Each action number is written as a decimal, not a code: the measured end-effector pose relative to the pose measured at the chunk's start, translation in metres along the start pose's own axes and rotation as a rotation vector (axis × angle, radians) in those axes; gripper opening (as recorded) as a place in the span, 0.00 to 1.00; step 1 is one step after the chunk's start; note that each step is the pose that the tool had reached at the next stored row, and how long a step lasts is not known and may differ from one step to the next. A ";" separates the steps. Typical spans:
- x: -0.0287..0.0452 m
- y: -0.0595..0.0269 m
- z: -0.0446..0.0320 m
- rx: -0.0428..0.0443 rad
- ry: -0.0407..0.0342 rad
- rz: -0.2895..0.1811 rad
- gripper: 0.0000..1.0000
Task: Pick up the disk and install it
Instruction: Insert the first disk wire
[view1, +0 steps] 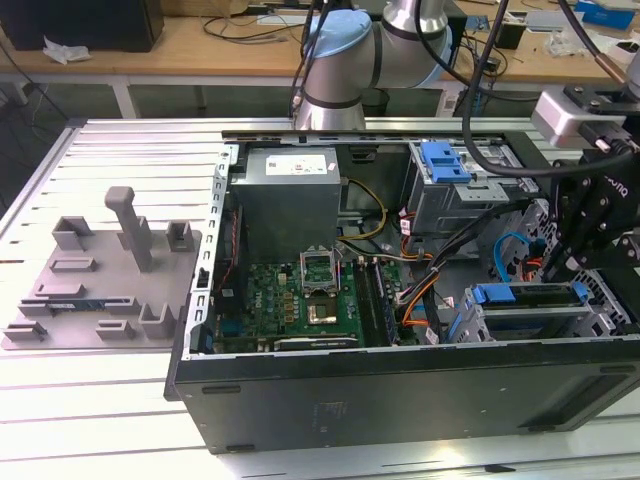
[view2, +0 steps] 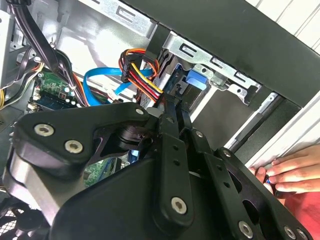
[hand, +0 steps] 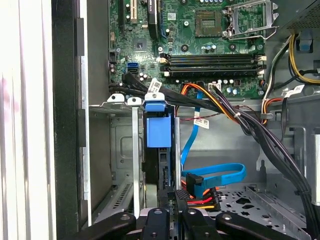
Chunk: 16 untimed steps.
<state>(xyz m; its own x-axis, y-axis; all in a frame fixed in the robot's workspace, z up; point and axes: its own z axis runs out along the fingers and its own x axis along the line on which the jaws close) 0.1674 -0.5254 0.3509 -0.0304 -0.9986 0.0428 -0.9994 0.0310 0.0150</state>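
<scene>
- Black gripper linkage sits closest to the lens in both wrist views; its fingers reach down into the drive bay of the open computer case, and are closed on the disk's edge as far as can be seen.
- Disk stands on edge in the drive cage, at the case's end on the exterior view's right. Its blue plastic carrier tab faces the first wrist camera; the silver body is mostly hidden by the cage wall and the gripper. In the exterior view the blue carrier lies along the top of the cage, below the gripper.
- Obstructions: a blue flat data cable and a bundle of red, orange and yellow power wires run just beside the disk; black cable bundles cross the bay.
- Surroundings: green motherboard, grey power supply box with a white sticker, a second cage with a blue handle, a grey fixture plate on the table.
- A person's hand rests at the outer edge of the case in the second wrist view.
- Labels: print on stickers and cable tags cannot be read.
</scene>
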 end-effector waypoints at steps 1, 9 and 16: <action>0.0001 0.0000 0.0002 0.0000 0.0000 0.000 0.16; 0.0007 -0.0001 0.0021 0.0001 0.0000 -0.001 0.16; 0.0008 -0.0001 0.0040 0.0001 -0.0001 -0.002 0.16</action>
<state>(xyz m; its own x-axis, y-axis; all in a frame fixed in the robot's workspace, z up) 0.1674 -0.5264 0.3469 -0.0281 -0.9987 0.0427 -0.9995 0.0288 0.0150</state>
